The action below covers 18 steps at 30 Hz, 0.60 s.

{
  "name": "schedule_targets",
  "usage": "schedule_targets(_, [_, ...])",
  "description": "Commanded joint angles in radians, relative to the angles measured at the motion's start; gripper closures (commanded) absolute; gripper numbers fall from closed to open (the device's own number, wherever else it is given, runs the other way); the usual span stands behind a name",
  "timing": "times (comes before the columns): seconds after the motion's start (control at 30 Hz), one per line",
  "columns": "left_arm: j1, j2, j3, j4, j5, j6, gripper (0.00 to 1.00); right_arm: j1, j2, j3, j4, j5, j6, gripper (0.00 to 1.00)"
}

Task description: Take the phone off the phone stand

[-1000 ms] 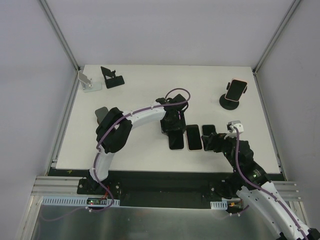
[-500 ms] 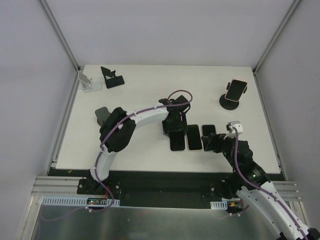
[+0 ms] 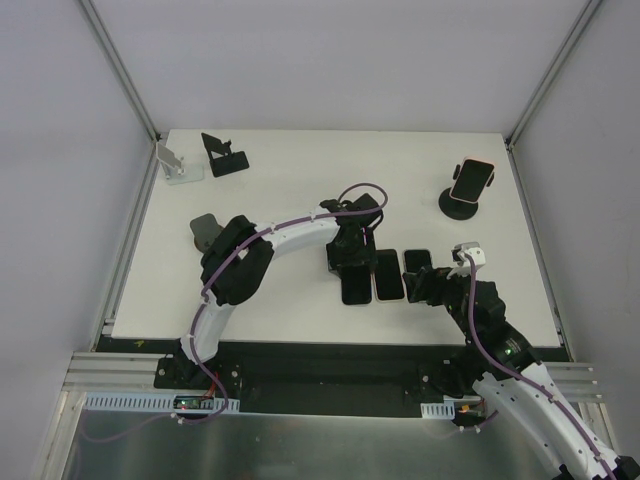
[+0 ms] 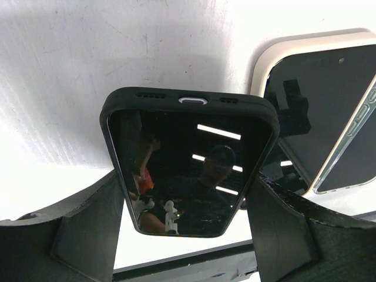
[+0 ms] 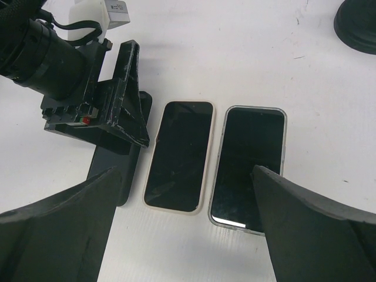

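A pink-cased phone sits in a round black phone stand at the far right of the table; its base also shows in the right wrist view. My left gripper is shut on a black phone, low over the table's middle. Beside it lie a cream-cased phone and a clear-cased phone. My right gripper is open and empty, hovering just near of these two phones.
A black folding stand and a pale stand are at the far left corner. A grey object lies at the left, partly behind the left arm. The table's near edge runs below the phones.
My left gripper has shifted slightly right and nearer with the black phone. The right arm has barely moved.
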Motion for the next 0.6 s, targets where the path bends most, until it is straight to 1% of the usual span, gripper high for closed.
schedule_targets(0.0, [-0.008, -0.057, 0.017, -0.019, -0.031, -0.032, 0.30, -0.004, -0.009, 0.001, 0.013, 0.008, -0.011, 0.04])
schedule_targets(0.13, [-0.002, -0.063, 0.012, -0.019, -0.045, -0.049, 0.16, -0.004, -0.017, 0.001, 0.002, 0.009, -0.011, 0.04])
schedule_targets(0.3, [0.007, -0.072, 0.015, -0.017, -0.054, -0.052, 0.08, -0.004, -0.025, 0.003, -0.006, 0.011, -0.008, 0.04])
schedule_targets(0.33, [0.007, -0.083, 0.017, -0.017, -0.057, -0.049, 0.05, -0.004, -0.026, 0.003, -0.006, 0.011, -0.011, 0.04])
schedule_targets(0.43, [0.007, -0.121, 0.020, -0.016, -0.083, -0.040, 0.05, -0.004, -0.029, 0.004, -0.007, 0.014, -0.009, 0.04])
schedule_targets(0.57, [0.028, -0.202, 0.009, -0.014, -0.166, -0.003, 0.04, -0.004, -0.028, 0.003, -0.007, 0.014, -0.011, 0.04])
